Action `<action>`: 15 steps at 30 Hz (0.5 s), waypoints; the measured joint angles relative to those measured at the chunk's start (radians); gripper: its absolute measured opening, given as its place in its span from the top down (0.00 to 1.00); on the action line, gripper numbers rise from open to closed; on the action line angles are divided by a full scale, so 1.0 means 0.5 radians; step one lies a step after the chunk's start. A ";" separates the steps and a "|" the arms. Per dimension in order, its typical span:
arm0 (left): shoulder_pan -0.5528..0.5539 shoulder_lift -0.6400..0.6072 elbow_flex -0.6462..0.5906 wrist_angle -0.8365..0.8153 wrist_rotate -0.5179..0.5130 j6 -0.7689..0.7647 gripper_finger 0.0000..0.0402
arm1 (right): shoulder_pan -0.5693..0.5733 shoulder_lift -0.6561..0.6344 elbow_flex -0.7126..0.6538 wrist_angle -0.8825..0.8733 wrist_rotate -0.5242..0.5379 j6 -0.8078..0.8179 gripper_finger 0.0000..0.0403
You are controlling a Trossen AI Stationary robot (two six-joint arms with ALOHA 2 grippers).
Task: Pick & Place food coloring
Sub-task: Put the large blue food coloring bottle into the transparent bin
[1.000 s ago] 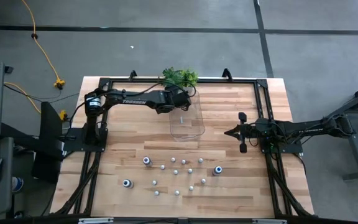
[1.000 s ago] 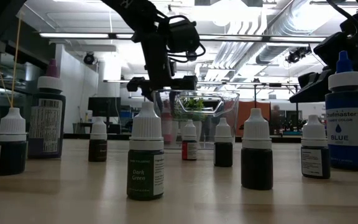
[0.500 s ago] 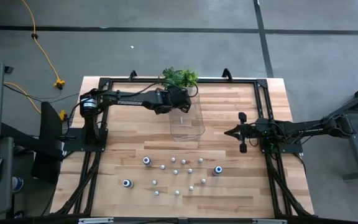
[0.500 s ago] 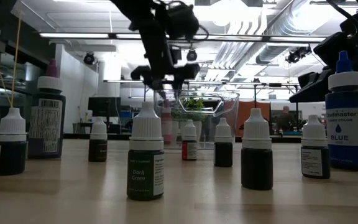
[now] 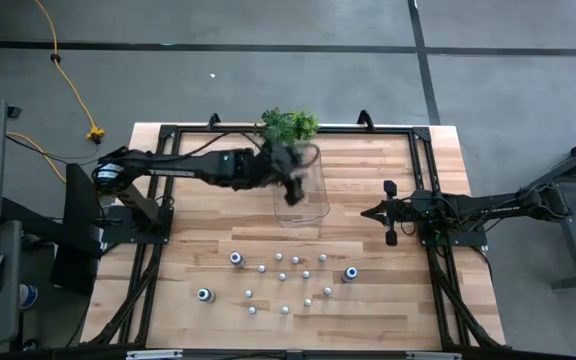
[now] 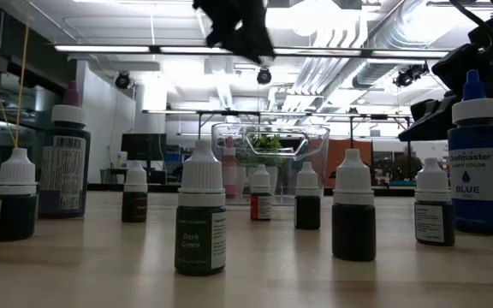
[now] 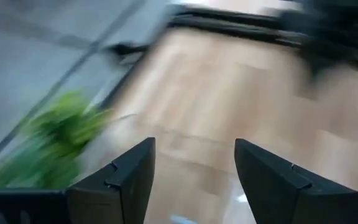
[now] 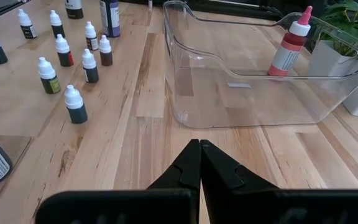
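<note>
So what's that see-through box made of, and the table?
The see-through box looks like clear, glossy plastic: you can see the pink-topped bottle standing inside it, and its rim shines. The table looks like wood planks, pale and smooth, with grain lines and joins showing.

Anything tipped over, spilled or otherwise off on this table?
Nothing stands out. The pink-topped bottle stands upright inside the clear tray; the remaining bottles stand upright on the wood, no spills. The left claw is open and empty above the tray.
</note>
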 joint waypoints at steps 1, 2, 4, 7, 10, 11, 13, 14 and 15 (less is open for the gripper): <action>-0.028 -0.004 0.008 -0.008 0.115 0.093 0.47 | 0.000 0.001 0.000 -0.001 0.000 0.000 1.00; -0.052 -0.004 0.022 -0.022 0.233 0.176 0.47 | -0.001 0.001 0.000 -0.001 0.000 0.000 1.00; -0.098 -0.005 0.047 -0.059 0.454 0.302 0.47 | -0.001 0.000 0.000 0.000 0.000 0.000 1.00; -0.152 0.001 0.055 -0.070 0.708 0.371 0.47 | -0.001 0.001 0.000 -0.002 0.000 0.000 1.00; -0.199 0.042 0.056 -0.067 0.864 0.379 0.47 | 0.000 0.001 0.000 -0.002 0.000 0.000 1.00; -0.217 0.061 0.056 -0.057 0.914 0.395 0.47 | -0.001 0.001 0.000 -0.002 0.000 0.000 1.00; -0.247 0.094 0.055 -0.067 1.006 0.418 0.47 | 0.000 0.001 0.000 -0.001 0.000 0.000 1.00; -0.266 0.113 0.056 -0.060 1.040 0.422 0.47 | 0.000 0.001 0.000 -0.001 0.000 0.000 1.00; -0.286 0.135 0.056 -0.051 1.064 0.424 0.47 | 0.000 0.001 0.000 -0.003 0.000 0.000 1.00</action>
